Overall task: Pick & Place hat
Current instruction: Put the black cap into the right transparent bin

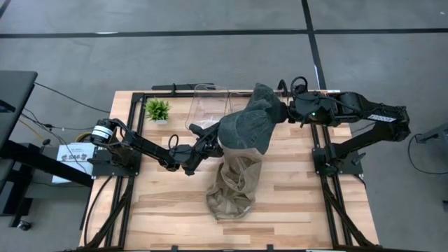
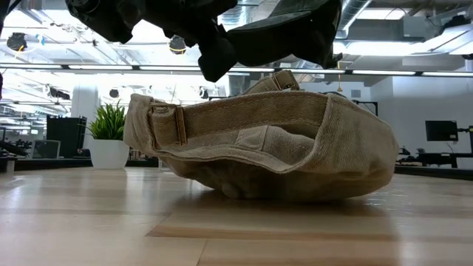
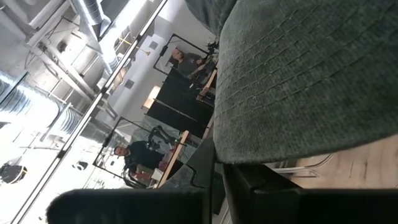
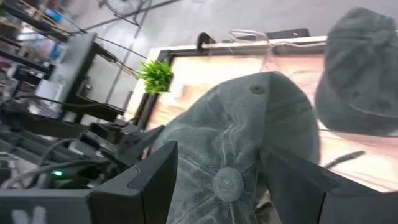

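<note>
Your dark grey cap (image 1: 246, 127) hangs above the table (image 1: 294, 203) at the centre of the high view, held between both arms, with a tan cap (image 1: 233, 183) lying just below it in the frame, on the wood. The left gripper (image 1: 203, 145), reaching in from the left, has its fingers pressed together on the cap's left edge, seemingly the brim. The right gripper (image 4: 217, 180), coming from the upper right, has its fingers spread wide on either side of the crown, not clearly pinching it. Expect the cap to be light, soft cloth that sags and folds; the brim is likely the stiffest part, so keep your hold there. A second grey cap (image 4: 364, 68) sits near the clear container (image 1: 208, 105) at upper centre.
</note>
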